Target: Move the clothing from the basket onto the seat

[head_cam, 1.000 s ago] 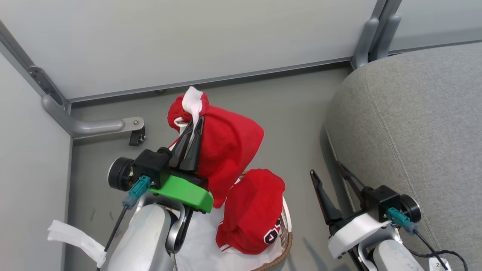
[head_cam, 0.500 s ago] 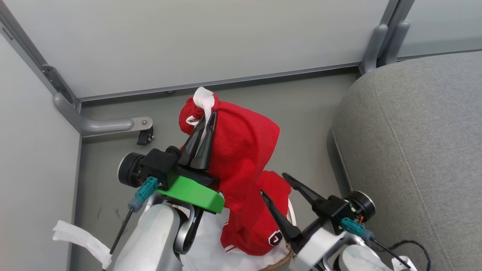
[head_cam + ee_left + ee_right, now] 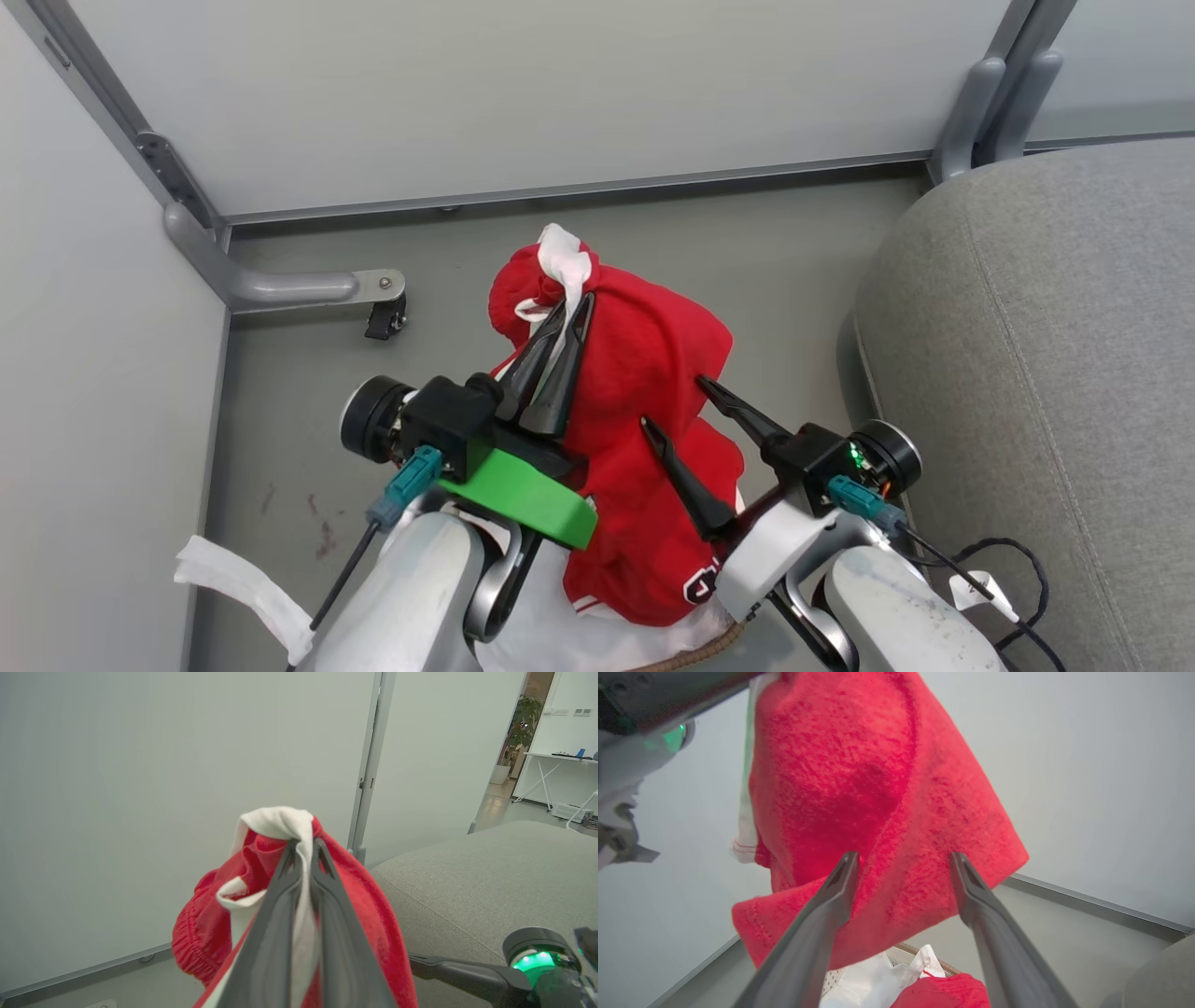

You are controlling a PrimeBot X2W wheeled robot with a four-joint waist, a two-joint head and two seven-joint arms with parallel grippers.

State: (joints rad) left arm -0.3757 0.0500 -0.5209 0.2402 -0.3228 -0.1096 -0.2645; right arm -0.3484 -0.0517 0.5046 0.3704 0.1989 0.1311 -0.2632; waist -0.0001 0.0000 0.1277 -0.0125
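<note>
My left gripper [image 3: 571, 303] is shut on the white trim of a red garment [image 3: 644, 355], holding it up above the basket. That garment [image 3: 373, 905] hangs from the shut fingers [image 3: 280, 914] in the left wrist view. My right gripper [image 3: 674, 401] stands open right beside the hanging red cloth [image 3: 878, 788], with its fingers [image 3: 833, 896] spread in front of it. A second red garment with a black-and-white patch [image 3: 653, 560] lies in the basket, whose brown woven rim [image 3: 695, 658] peeks out at the bottom. The grey seat [image 3: 1055, 373] fills the right side.
A white liner sheet [image 3: 569, 635] lies in the basket under the clothing. Grey partition walls stand behind and to the left, with a metal foot and caster [image 3: 383, 317] on the grey floor. A black cable [image 3: 1008, 560] loops from my right arm in front of the seat.
My right gripper has swung left from beside the seat to the hanging red garment, staying open. The camera has shifted, so the whole scene sits further right.
</note>
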